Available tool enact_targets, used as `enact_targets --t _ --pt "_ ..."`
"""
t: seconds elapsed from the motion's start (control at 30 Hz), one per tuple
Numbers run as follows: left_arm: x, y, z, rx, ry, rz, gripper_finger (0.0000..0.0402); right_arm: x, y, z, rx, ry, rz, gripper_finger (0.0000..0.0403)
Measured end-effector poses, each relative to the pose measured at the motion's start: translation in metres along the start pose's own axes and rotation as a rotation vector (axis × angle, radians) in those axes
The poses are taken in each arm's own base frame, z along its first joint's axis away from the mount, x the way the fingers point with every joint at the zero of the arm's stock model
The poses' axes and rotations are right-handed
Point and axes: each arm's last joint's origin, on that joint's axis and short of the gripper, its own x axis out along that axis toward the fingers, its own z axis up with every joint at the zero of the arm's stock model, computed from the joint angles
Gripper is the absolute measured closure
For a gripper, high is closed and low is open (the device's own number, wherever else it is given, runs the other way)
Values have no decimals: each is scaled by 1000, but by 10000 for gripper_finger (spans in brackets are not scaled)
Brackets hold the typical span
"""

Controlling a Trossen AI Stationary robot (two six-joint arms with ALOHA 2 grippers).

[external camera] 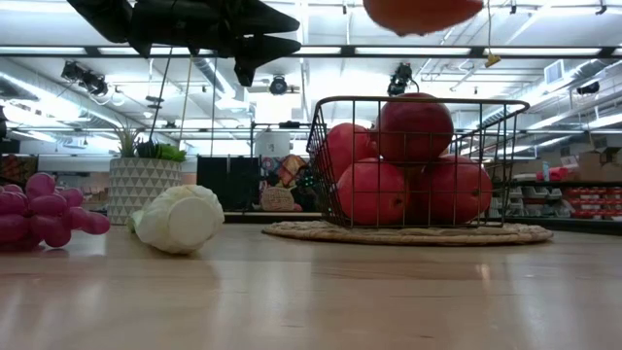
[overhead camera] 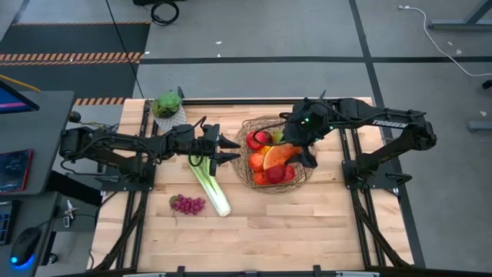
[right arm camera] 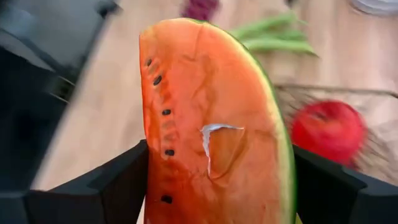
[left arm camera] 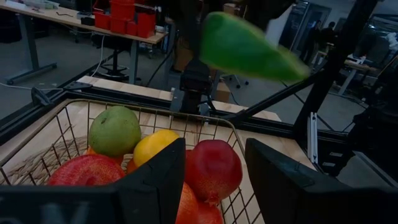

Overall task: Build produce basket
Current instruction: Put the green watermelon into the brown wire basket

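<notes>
The wire basket (overhead camera: 307,175) stands on a woven mat at the table's middle right. It holds red apples (external camera: 415,126), a green pear (left arm camera: 115,130) and a lemon (left arm camera: 155,146). Above it hangs the watermelon slice (overhead camera: 277,156), with my right gripper (overhead camera: 298,148) shut on it. Just left of the basket, my left gripper (overhead camera: 223,148) hovers level and open with nothing between its fingers (left arm camera: 155,180), over the leafy end of the leek (overhead camera: 209,181). The leek lies flat on the table, and purple grapes (overhead camera: 187,204) lie beside it. My right gripper pinches the watermelon slice between its two fingers, one on the red flesh edge (right arm camera: 154,186) and one on the green rind side (right arm camera: 285,186). The fingers slant down from above. The slice's seeded flat face is toward the wrist camera, and it hangs clear above the fruit in the basket.
A small green plant in a white pot (overhead camera: 167,105) stands at the table's far left corner. Bare wood (overhead camera: 307,231) spreads along the near edge and near right. The leek's white end (external camera: 180,219) points toward the near edge.
</notes>
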Motion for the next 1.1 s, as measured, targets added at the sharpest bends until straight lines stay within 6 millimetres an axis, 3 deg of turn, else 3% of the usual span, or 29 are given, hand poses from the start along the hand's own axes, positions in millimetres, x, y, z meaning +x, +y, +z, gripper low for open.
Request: enact_targets --t 0.2,0.5,0.83,1.1 --pt "0 0 0 0 0 0 228 -1 -2 -9 -9 98 -61 68" --pt "0 0 0 2 0 0 228 -9 4 -34 -14 312 124 68" --pt "0 0 0 4 0 0 228 -9 4 -33 71 306 100 68" --pt "0 0 -1 128 8 1 228 -6 0 -24 155 217 46 68"
